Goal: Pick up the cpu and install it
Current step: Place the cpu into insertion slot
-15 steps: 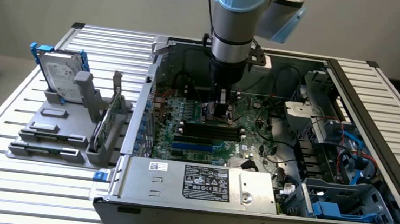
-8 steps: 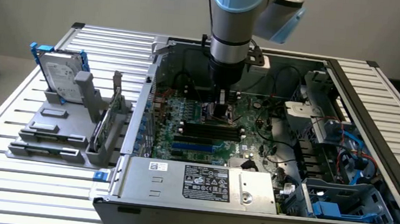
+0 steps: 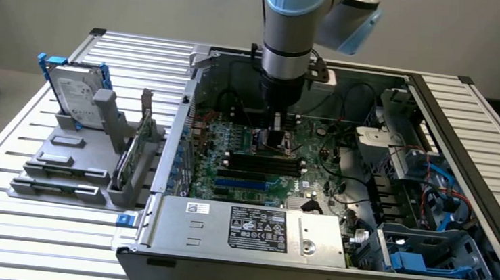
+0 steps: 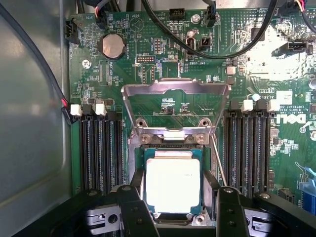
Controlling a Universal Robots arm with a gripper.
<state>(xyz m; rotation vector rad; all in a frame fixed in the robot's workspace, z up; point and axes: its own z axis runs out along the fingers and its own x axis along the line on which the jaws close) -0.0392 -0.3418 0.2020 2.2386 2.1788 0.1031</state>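
Note:
The cpu (image 4: 173, 183), a small square chip with a bright silver top and a green rim, sits square over the socket on the green motherboard (image 4: 148, 49). My gripper (image 4: 175, 200) is down over it, its black fingers (image 4: 137, 190) pressed against the chip's two opposite sides, so it is shut on the cpu. The socket's metal load plate (image 4: 175, 91) stands flipped open just beyond the chip. In the exterior view the gripper (image 3: 277, 137) reaches straight down into the open computer case (image 3: 189, 107), and the chip is hidden beneath it.
Black memory slots (image 4: 98, 148) flank the socket on both sides, and black cables (image 4: 197, 49) cross above it. A silver hard drive (image 3: 77, 94) stands in a grey rack at the exterior view's left. The power supply (image 3: 252, 227) lies along the case front.

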